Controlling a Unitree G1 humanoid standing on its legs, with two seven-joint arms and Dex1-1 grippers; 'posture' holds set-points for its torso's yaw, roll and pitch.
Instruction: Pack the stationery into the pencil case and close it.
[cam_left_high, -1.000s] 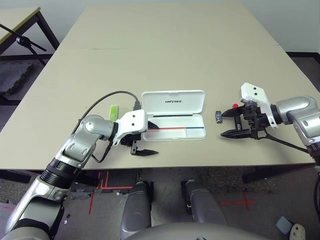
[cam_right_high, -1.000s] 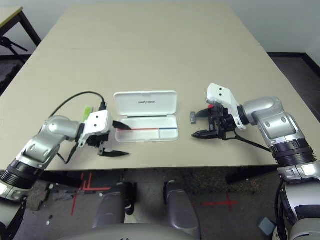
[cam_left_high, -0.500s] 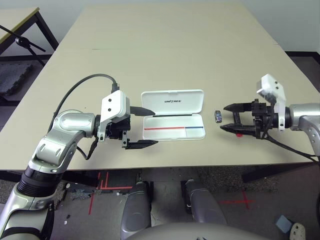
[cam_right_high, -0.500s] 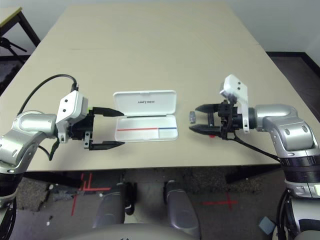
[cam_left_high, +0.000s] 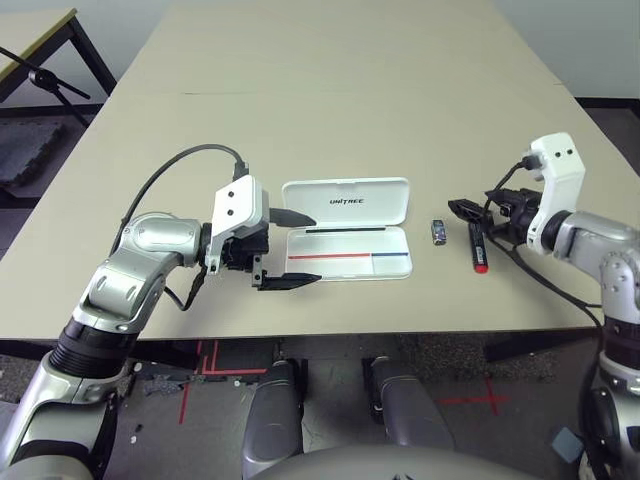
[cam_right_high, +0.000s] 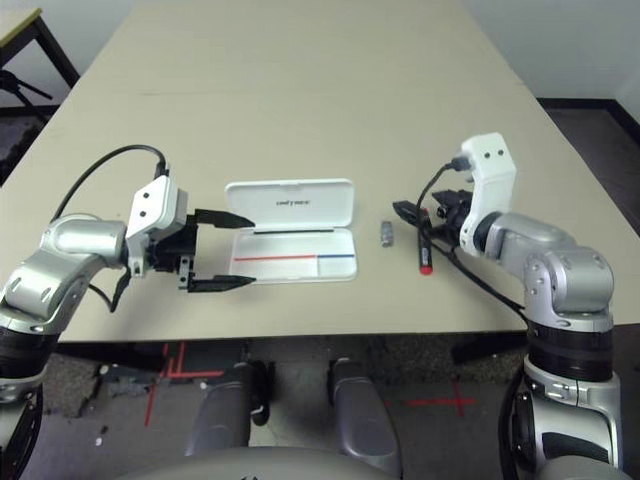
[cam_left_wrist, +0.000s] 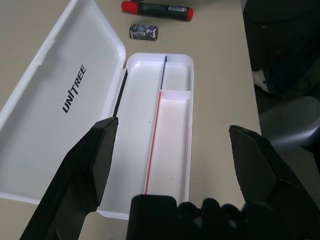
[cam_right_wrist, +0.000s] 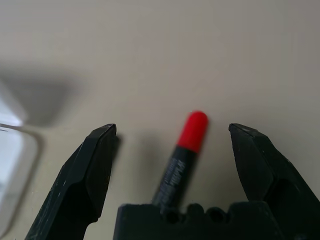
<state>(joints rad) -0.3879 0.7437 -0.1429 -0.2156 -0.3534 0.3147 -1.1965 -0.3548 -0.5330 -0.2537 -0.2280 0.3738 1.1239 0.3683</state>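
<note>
Right now I read the pencil case (cam_left_high: 346, 227) as a white hard case with rounded corners lying open on the table (cam_left_high: 330, 90): its lid is folded flat back on the far side with dark "UNITREE" lettering facing up, and the tray on the near side carries a thin red-and-blue line along an inner divider. Its long axis runs left to right across my view. My left gripper (cam_left_high: 283, 249) hangs just off the case's left end, fingers spread wide and holding nothing, pointing along the case's length; in the left wrist view the two fingers (cam_left_wrist: 80, 175) frame the tray without touching it. To the right of the case, just beside its right end, sits the tiny dark sharpener-like piece (cam_left_high: 437, 232), and a little further right lies the red marker (cam_left_high: 477, 246), flat on the table, its long axis running roughly near to far, across the case's length, with one red end toward me. My right gripper (cam_right_wrist: 172, 165) hovers over the marker's far, red-capped end with its fingers well apart on either side of the barrel, not gripping it. I cannot see the green stick from here. Beyond the case's lid the tabletop is bare and wide; on the near side only a narrow strip of table separates the tray from the front edge.
</note>
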